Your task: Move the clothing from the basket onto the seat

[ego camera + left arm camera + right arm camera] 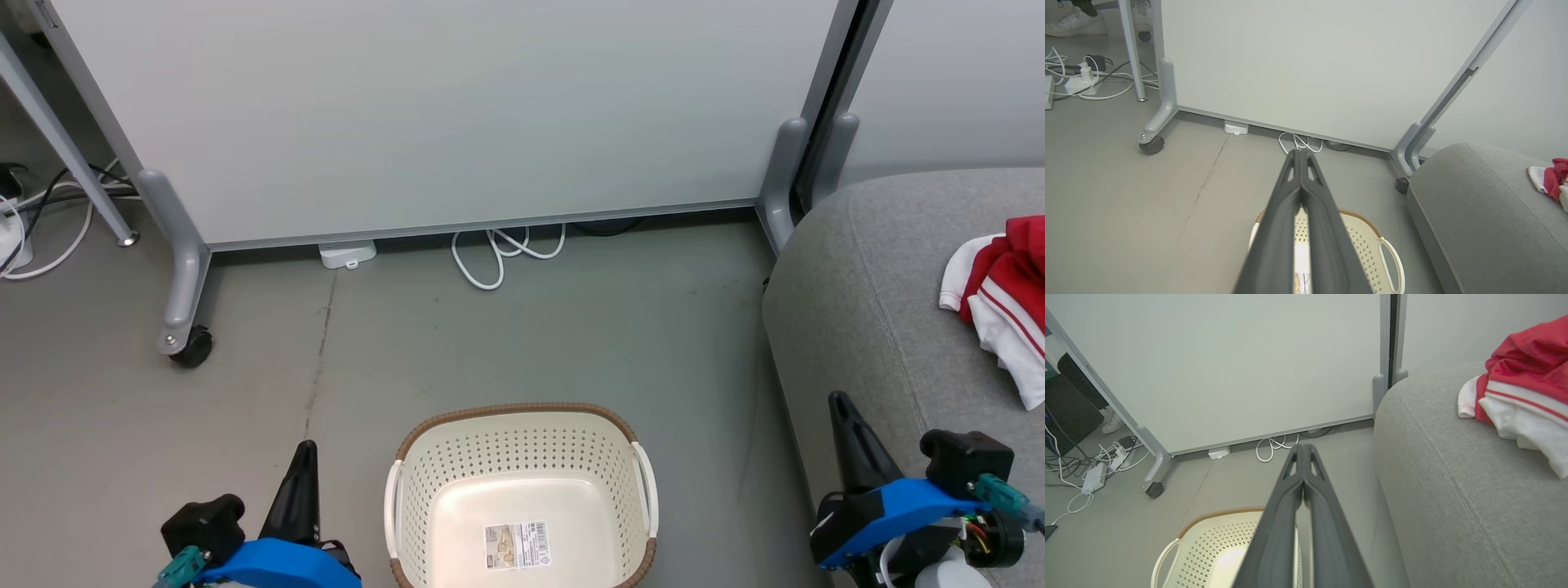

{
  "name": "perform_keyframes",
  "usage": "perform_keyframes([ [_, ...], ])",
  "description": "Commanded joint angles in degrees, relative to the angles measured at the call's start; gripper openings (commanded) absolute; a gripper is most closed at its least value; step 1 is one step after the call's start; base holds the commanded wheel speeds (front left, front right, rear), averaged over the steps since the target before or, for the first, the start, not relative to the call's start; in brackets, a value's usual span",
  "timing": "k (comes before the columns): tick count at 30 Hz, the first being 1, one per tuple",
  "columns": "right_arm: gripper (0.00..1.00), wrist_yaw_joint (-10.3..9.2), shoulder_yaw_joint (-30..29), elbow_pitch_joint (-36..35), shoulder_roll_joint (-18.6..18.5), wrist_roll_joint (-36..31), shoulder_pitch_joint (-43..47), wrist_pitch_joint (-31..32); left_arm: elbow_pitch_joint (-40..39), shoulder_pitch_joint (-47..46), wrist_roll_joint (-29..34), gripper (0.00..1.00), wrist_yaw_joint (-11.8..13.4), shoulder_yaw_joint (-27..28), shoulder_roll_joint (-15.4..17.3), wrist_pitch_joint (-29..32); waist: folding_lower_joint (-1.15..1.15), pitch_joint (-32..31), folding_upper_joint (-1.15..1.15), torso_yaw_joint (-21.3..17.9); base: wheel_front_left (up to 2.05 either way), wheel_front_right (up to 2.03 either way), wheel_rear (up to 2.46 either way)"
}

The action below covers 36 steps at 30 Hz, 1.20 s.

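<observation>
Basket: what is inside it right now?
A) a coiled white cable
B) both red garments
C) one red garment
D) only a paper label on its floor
D: the basket holds nothing but its paper label, while the red clothing lies on the grey seat.

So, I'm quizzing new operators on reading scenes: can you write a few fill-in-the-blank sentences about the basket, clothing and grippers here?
1. The basket stands on the floor and holds ____ clothing.
2. The clothing lies on the seat, on the robot's ____ side.
3. The left gripper and right gripper are both ____.
Missing words: no; right; shut.
</observation>
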Motion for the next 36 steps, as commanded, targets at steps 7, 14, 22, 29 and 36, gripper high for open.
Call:
perform_keyframes([
  [7,0.0,0.0,-0.04,-1.83,-0.18,10.45,-0.44,1.39,-2.39,-1.53,-8.61,0.0,-0.01,1.91,-0.11,2.34,0.0,-0.12,0.0,-0.16,0.0,0.0,0.0],
  [14,0.0,0.0,-0.09,-2.23,-0.19,16.61,-0.28,2.29,-3.22,-1.71,-13.78,0.0,-0.02,2.9,-0.28,3.82,0.0,-0.21,0.0,-0.27,0.0,0.0,0.0],
  [22,0.0,0.0,-0.24,-2.66,-0.2,24.21,-0.15,3.49,-4.22,-1.94,-20.2,0.0,-0.02,4.12,-0.48,5.67,0.0,-0.33,0.0,-0.43,0.0,0.0,0.0],
  [29,0.0,0.0,-0.37,-2.98,-0.22,30.34,-0.06,4.47,-5.03,-2.1,-25.35,0.0,-0.03,5.15,-0.65,7.16,0.0,-0.43,0.0,-0.56,0.0,0.0,0.0],
  [36,0.0,0.0,-0.5,-3.27,-0.23,36.01,0.03,5.42,-5.78,-2.26,-30.15,0.0,-0.03,6.02,-0.81,8.54,0.0,-0.54,0.0,-0.69,0.0,0.0,0.0],
])
